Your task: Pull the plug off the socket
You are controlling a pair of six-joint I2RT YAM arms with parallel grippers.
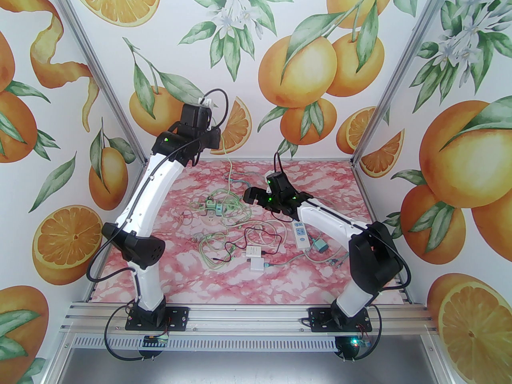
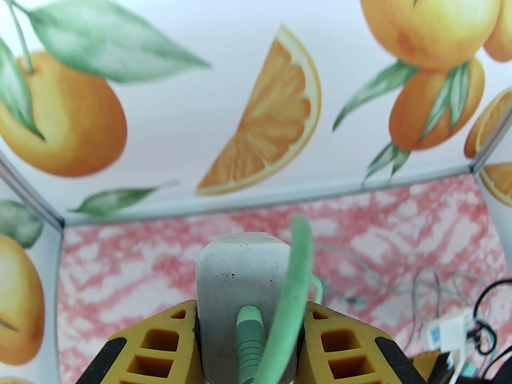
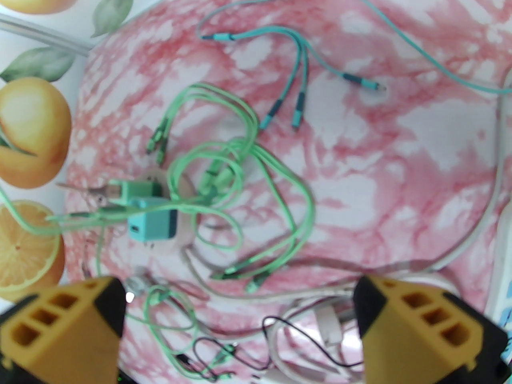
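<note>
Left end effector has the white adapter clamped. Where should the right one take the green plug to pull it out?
Grip the green plug by its ribbed body where it enters the white adapter, not the looping cable. It pokes out between the fingers of the left end effector, which flank it on both sides, so likely approach from the open upper side in the left wrist view.
</note>
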